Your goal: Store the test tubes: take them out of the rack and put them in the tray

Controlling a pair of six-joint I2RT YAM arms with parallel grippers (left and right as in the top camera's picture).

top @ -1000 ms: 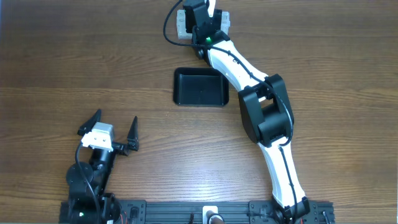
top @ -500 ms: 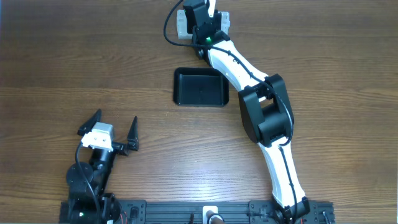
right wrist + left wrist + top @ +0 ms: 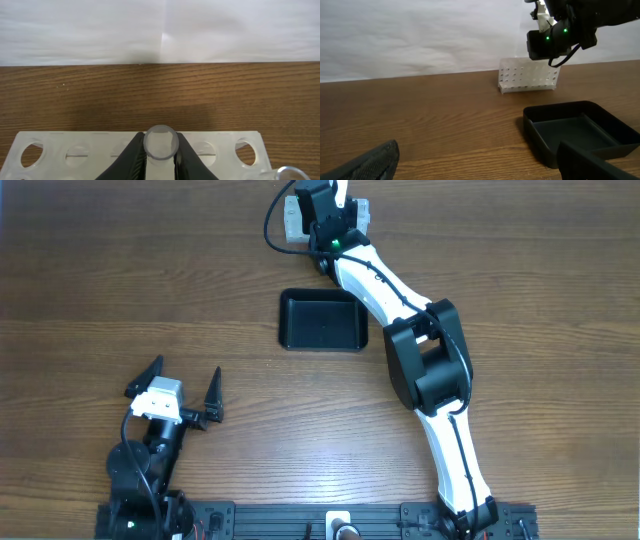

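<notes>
**A:** What is the surface underneath?

**B:** A wooden table [image 3: 120, 270]. It is brown, with darker streaks, and in the top view the grain runs from side to side.

**A:** And behind it?

**B:** A white backdrop [image 3: 410, 35] stands along the table's far edge, plain and slightly mottled. The right wrist view shows a faint upright crease [image 3: 162, 37] in it, and a soft shadow lies on the wood just in front.
</notes>
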